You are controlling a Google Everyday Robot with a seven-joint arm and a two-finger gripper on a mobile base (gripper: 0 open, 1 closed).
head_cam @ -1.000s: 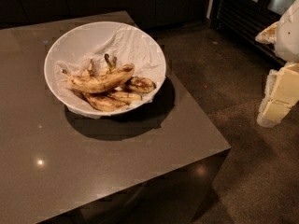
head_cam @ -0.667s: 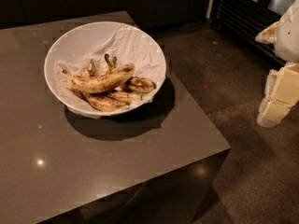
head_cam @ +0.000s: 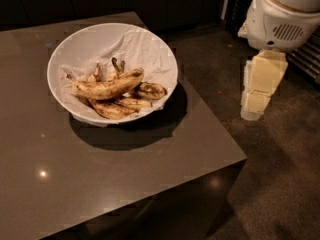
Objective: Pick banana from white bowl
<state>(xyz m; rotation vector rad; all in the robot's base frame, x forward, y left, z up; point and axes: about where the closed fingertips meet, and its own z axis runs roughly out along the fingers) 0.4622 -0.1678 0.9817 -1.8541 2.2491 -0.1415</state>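
A: The gripper (head_cam: 261, 86) has moved nearer the white bowl (head_cam: 59, 54) and is still well right of it. Grip state: can't tell.
B: Counts?
A: One bowl. Inside it, the banana (head_cam: 107, 86) lies atop three darker bananas (head_cam: 150, 90).

Banana (head_cam: 107, 88): longest and palest in the bowl, curved, yellow with brown speckles. It lies crosswise on top of the darker bananas (head_cam: 120, 106).
White bowl (head_cam: 75, 46): wide, round, with sloping sides, lined with crumpled white paper. It stands upright on the table (head_cam: 125, 184).
Gripper (head_cam: 254, 105): pale, hanging beyond the table's right edge, well apart from the bowl.
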